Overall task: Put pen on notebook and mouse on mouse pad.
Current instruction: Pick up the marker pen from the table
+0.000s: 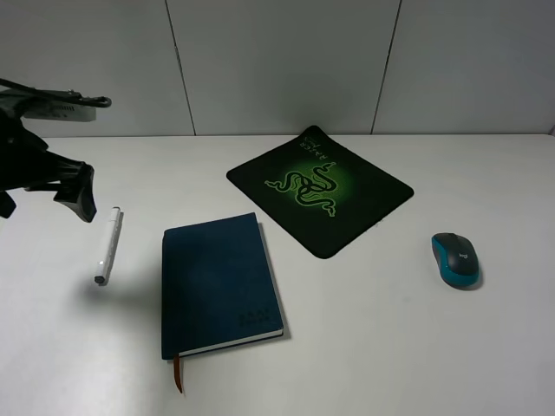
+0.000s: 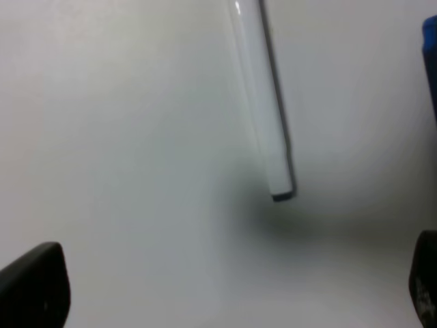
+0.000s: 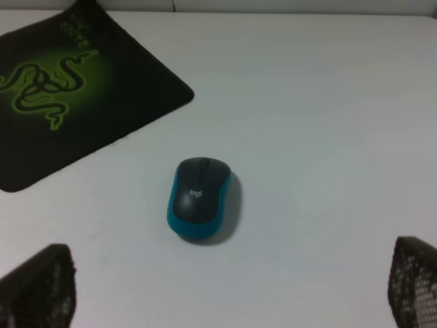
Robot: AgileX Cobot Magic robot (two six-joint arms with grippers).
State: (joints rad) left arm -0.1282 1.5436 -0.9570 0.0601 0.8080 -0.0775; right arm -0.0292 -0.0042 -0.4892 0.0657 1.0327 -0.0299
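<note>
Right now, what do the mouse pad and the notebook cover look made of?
Mouse pad: likely cloth over rubber; thin, matte black, printed green logo. Notebook: seemingly textured leatherette hardcover; matte navy, embossed marks, white paper edges.

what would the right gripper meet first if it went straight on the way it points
Probably the mouse: it lies centred ahead of the right gripper, between its open jaws, nothing in between. Depth is unclear.

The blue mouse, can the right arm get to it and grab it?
Probably yes. The mouse sits alone on the bare table, apart from the mouse pad. The right tool hangs open facing it, with nothing in between.
</note>
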